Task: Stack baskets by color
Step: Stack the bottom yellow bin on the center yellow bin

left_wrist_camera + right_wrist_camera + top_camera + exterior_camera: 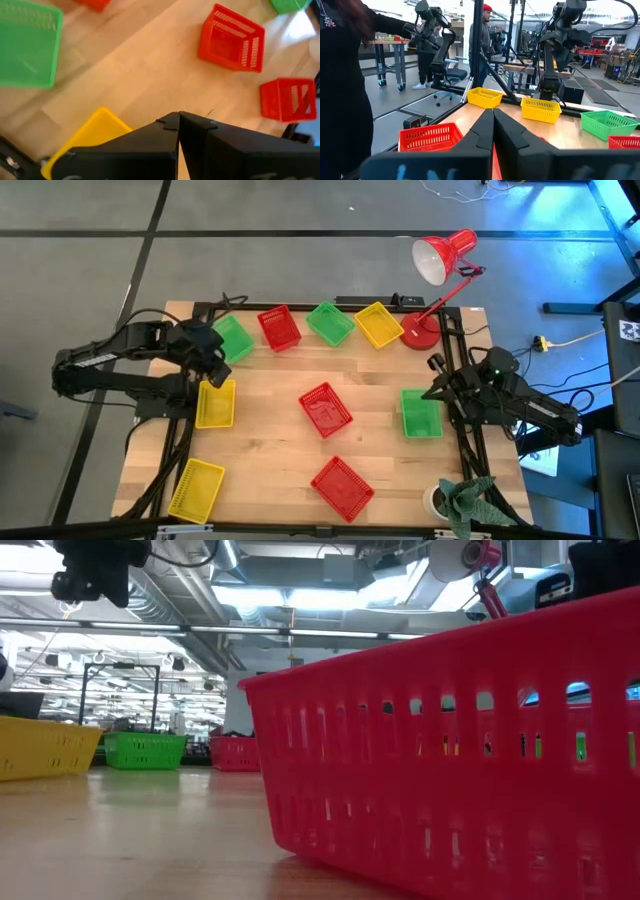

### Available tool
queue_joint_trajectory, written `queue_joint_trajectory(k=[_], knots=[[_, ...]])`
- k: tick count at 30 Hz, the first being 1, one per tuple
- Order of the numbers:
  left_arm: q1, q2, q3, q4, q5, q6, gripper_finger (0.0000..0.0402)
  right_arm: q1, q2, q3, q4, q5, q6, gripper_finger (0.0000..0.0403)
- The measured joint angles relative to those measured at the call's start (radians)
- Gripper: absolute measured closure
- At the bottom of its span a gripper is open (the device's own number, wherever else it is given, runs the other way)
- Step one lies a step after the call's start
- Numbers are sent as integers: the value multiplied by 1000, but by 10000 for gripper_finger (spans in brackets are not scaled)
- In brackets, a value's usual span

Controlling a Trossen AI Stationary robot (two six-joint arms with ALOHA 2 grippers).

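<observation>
Nine baskets lie spread on the bench, none stacked yet: three green, three red and three yellow. Along the far edge stand a green basket, a red basket, a second green basket and a yellow basket, near the red lamp. In the middle is another red basket, and a third red basket lies at the near edge. At the left side are a yellow one and, near the corner, one more yellow one. A third green basket sits at the right.

The left tool hangs above the bench between the far-left green basket and the yellow one beside it, fingers closed and empty. The right tool is just beside the right green basket, also closed on nothing.

The task seems to be at its beginning, no basket being picked. The next move probably asks one tool to open, go down on a basket wall, and carry it to one of the same color.
</observation>
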Motion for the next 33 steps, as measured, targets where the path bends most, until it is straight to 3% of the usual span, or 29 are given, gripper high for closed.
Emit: queue_joint_trajectory(k=[9,17,23,27,33], knots=[[0,8,0,-20,50,-211,396,0,0,0,-49,-1,-5,393],[0,67,0,-145,118,-325,337,0,0,0,-49,-17,-50,393],[-19,111,0,-151,260,-371,311,0,0,0,-49,-25,-51,393],[-105,133,0,-151,286,-436,312,0,0,0,-49,-25,-51,393],[-342,165,0,-95,263,-592,313,0,0,0,-49,-27,-51,393]])
